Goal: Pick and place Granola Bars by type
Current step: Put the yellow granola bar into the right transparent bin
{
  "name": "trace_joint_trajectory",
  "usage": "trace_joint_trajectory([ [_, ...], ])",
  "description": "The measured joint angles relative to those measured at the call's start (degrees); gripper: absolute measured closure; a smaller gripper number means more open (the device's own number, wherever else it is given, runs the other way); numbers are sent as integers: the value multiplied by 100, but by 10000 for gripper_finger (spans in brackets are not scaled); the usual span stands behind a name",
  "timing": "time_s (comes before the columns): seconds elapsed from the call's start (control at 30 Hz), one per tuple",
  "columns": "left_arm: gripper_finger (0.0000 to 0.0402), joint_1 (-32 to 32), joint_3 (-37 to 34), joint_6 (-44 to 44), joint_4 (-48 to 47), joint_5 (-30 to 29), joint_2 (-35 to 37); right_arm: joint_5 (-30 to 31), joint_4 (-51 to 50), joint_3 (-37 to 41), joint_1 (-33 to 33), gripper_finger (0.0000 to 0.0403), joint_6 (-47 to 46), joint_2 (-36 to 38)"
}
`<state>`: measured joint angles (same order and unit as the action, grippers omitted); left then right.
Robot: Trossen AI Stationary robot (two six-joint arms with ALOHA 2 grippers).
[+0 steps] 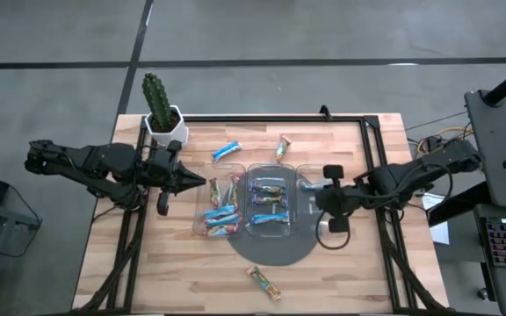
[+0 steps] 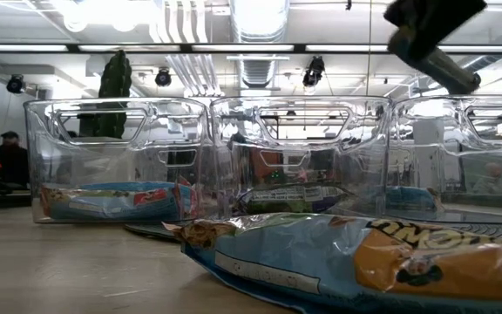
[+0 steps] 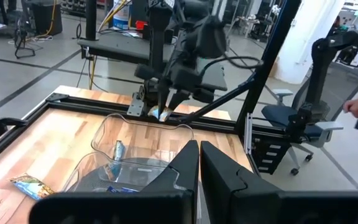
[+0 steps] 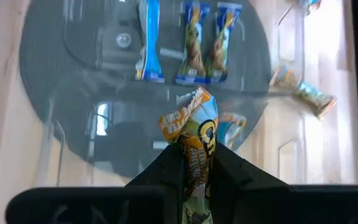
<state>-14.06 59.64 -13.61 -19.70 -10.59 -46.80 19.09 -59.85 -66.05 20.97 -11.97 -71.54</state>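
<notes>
Your two arms are dark and jointed; each tool, left tool (image 1: 202,183) and right tool (image 4: 194,163), has two black, wedge-shaped fingers.

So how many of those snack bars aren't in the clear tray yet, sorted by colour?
bright blue bar, loose on the wood: 1
multicoloured bars, loose on the wood: 2
gold bar, held in the right gripper above the tray: 1
Total: 4
</notes>
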Motion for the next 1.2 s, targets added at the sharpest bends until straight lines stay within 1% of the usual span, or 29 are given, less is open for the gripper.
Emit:
trace_joint_trajectory([
  [0.07,401,0,0,12,0,0,1,-95,113,308,-96,369,26,180],
  [0.2,401,0,0,59,-1,0,1,-498,431,828,-335,369,173,439],
  [0.3,401,0,0,43,0,0,1,-580,641,1045,-515,369,181,560],
  [0.43,401,0,0,17,0,0,1,-579,717,1217,-851,369,478,585],
  [0.6,401,0,0,16,0,-8,1,-658,1099,1401,-1306,369,804,580],
  [0.83,401,0,0,13,0,-74,-1,-1277,1586,1672,-1832,369,1230,578],
  [1.0,401,0,0,16,-1,-87,-1,-1338,1586,1769,-1982,369,1290,578],
  [1.2,401,0,0,44,-2,-92,-1,-1350,1616,1784,-2022,369,1704,578],
])
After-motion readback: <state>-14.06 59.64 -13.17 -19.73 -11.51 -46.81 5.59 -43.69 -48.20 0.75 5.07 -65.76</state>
